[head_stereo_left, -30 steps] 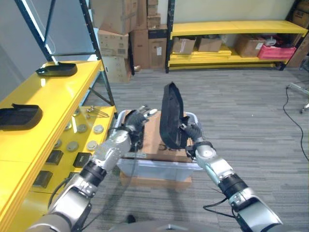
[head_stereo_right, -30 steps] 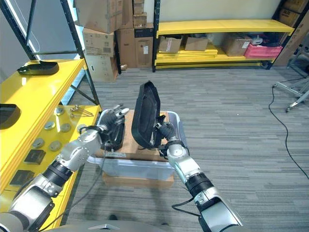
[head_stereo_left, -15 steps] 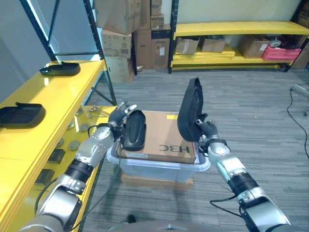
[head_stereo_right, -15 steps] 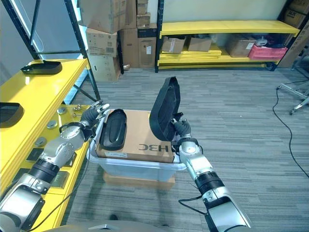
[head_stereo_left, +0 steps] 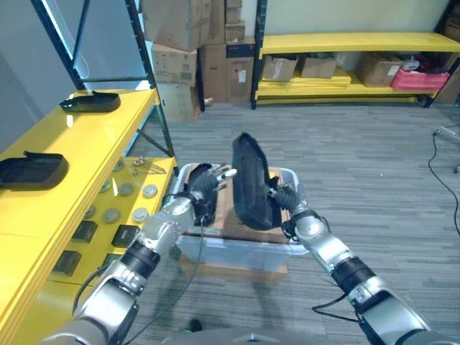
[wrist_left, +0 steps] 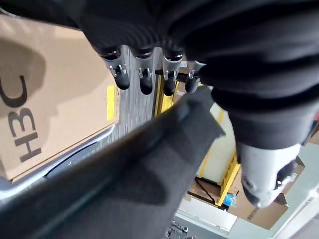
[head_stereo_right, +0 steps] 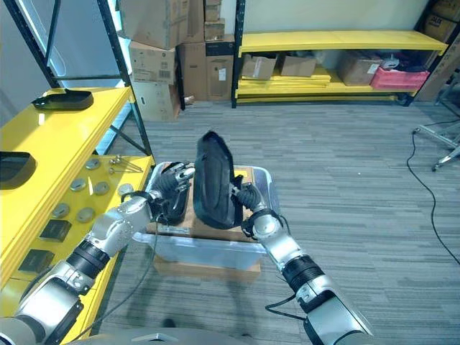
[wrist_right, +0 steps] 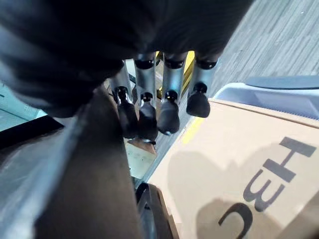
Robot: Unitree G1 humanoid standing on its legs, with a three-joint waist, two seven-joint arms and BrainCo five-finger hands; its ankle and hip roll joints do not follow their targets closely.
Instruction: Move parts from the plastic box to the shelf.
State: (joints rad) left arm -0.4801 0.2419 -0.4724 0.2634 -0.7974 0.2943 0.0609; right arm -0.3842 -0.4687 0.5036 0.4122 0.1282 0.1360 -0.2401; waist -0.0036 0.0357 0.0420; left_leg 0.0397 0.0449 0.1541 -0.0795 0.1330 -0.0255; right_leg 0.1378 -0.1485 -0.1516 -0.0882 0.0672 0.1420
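With right hand (head_stereo_right: 248, 198) fingers clamped on the upright part (head_stereo_right: 214, 188), left hand (head_stereo_right: 169, 188) open alongside; bring the part to the left hand, above the box (head_stereo_left: 287, 248).

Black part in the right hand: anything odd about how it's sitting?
The right hand grips the black part by one edge, so it stands nearly on end, tilted, above the plastic box. The left hand reaches toward it. No damage or spill visible.
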